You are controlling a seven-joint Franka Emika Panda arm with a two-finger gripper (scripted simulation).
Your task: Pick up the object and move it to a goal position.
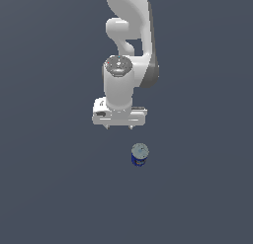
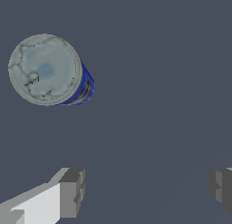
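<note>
Can (image 1: 140,155) stands upright, with dark blue label and silvery-grey cracked-looking top. Both views show the gripper (image 2: 145,187) fingers (image 2: 72,191) wide apart, holding nothing.

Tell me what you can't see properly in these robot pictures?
- The can's label words: too small in the exterior view, and the wrist view shows mostly its silvery top.
- The gripper's right finger: cut off by the wrist view's edge.
- The gripper's fingertips in the exterior view: partly hidden under the hand's own white body.
- The arm's base: cut off by the exterior view's top edge.
</note>
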